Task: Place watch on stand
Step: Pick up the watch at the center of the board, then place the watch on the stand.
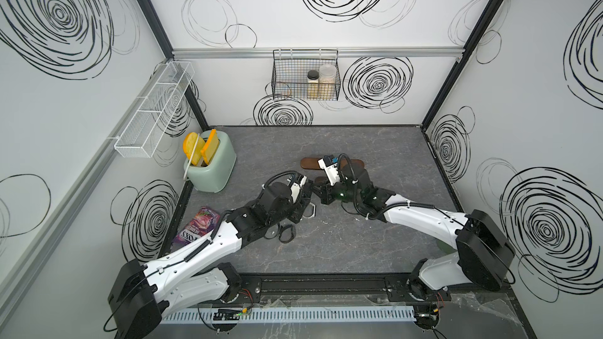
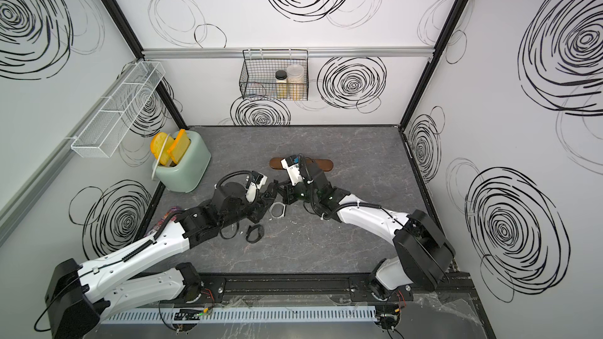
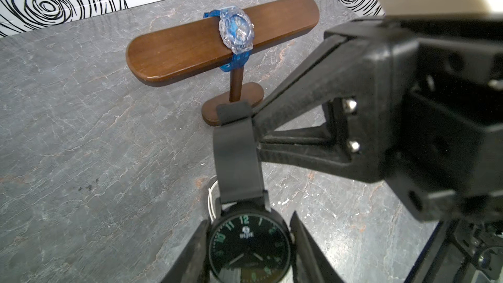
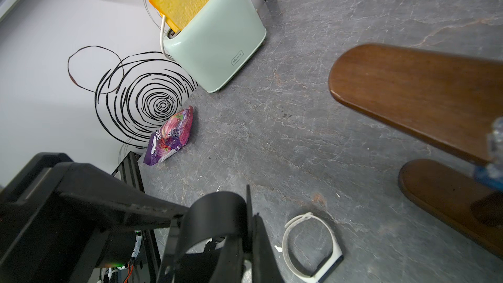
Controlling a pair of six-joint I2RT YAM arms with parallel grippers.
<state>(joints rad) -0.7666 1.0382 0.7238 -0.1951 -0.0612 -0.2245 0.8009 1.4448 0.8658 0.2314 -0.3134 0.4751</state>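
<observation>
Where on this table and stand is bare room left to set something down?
Free: grey marbled tabletop between the right arm and front rail; the strip between mint-green toaster and dark brown wooden T-shaped stand; the bar's toaster-side half, beside the translucent blue watch. Crowded: mid-table, where left pincer and right pincer meet at the black wristwatch near white band and black band.

stand [image 3: 190,44], dark brown wood; black watch [image 3: 249,243], green numerals; blue watch [image 3: 236,29], translucent; toaster [image 4: 217,44], mint green; tabletop [image 3: 81,132], grey marble veining
</observation>
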